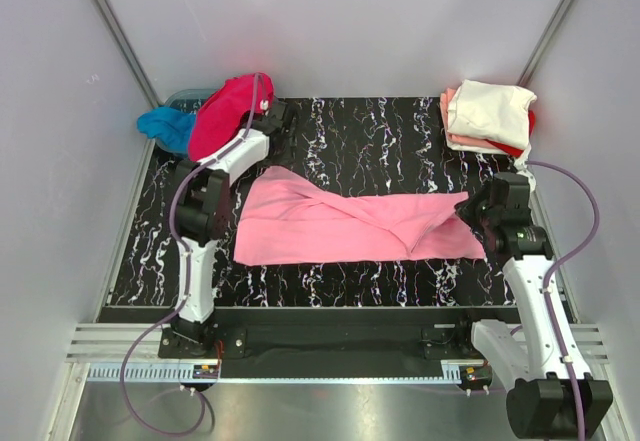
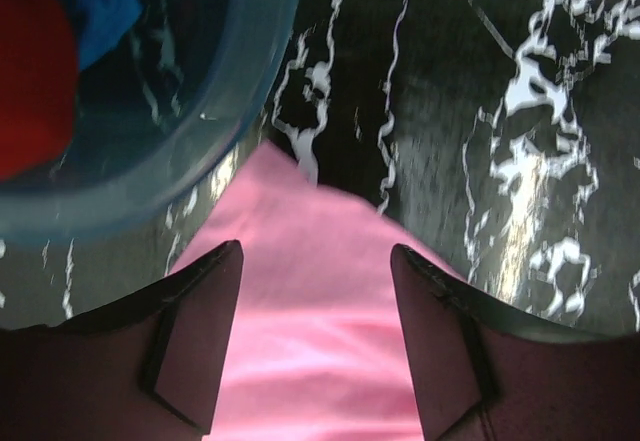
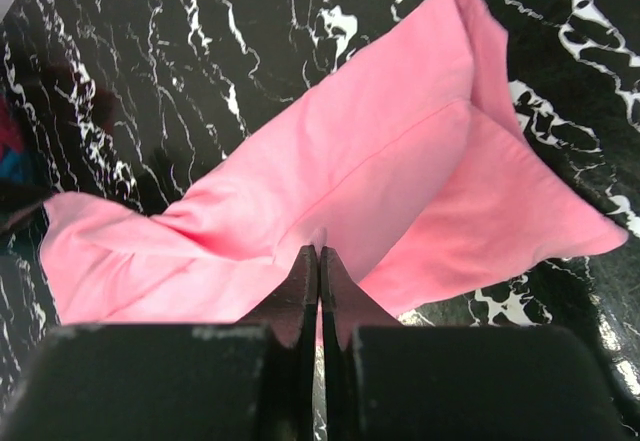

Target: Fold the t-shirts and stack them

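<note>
Pink cloth, the light pink t-shirt (image 1: 350, 226), lies spread mid-table (image 1: 400, 141), with bare marbled top toward 12 o'clock, the folded stack (image 1: 488, 116) at 2 and the basin (image 1: 190, 94) at 10.

Left wrist: the left gripper (image 2: 315, 261) is released, its jaws apart above the shirt's corner, with the basin rim at 10.

Right wrist: the right gripper (image 3: 318, 253) is clenched on a fold of the shirt.

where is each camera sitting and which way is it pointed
Top external: fixed above and behind the arms, looking down over the black marbled table; both arms and bases show.
Left wrist: on the left arm, looking down past the open left hand at a corner of the light pink cloth t-shirt and the grey-blue plastic basin.
Right wrist: on the right arm, looking past the shut right hand pinching that t-shirt.
Shared: all three show the t-shirt; top and left wrist share the basin.
</note>
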Robot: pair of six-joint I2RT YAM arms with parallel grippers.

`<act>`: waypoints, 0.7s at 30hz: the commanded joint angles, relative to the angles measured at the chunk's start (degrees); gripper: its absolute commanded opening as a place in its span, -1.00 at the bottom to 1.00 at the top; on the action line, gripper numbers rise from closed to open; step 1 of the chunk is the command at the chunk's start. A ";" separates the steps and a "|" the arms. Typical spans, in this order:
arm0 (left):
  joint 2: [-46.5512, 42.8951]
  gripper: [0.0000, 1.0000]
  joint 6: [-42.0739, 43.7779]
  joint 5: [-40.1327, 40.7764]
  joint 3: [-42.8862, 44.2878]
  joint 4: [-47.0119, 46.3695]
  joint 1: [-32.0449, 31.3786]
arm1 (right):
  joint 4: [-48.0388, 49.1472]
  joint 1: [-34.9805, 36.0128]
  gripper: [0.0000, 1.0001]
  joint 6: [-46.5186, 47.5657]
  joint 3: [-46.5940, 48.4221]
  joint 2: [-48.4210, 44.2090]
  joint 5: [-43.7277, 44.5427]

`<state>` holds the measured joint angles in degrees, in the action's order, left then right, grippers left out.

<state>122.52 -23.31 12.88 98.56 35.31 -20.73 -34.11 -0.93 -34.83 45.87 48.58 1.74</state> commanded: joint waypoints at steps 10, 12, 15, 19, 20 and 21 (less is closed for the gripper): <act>13.36 0.39 -2.61 9.61 15.60 6.17 -0.10 | 4.14 -0.21 -1.00 2.40 -3.50 -2.79 -4.90; 14.85 0.36 -3.40 10.14 16.22 7.83 -0.10 | 4.22 -0.21 -1.00 2.48 -3.94 -2.96 -5.08; 17.14 0.21 -6.30 11.11 18.24 11.70 -0.19 | 4.05 -0.21 -1.00 2.84 -4.29 -3.05 -4.73; 16.26 0.04 -8.24 10.50 17.28 12.24 -0.19 | 4.14 -0.21 -1.00 2.92 -4.47 -3.14 -4.38; 15.13 0.00 -8.59 10.32 15.88 11.89 -0.19 | 4.22 -0.21 -1.00 2.92 -4.30 -2.96 -4.37; 14.60 -0.04 -8.85 10.14 15.09 11.54 -0.19 | 4.14 -0.21 -1.00 2.84 -4.21 -2.96 -4.37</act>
<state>137.14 -30.37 20.67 115.66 43.81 -21.43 -32.16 -0.93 -33.04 41.54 46.39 -2.57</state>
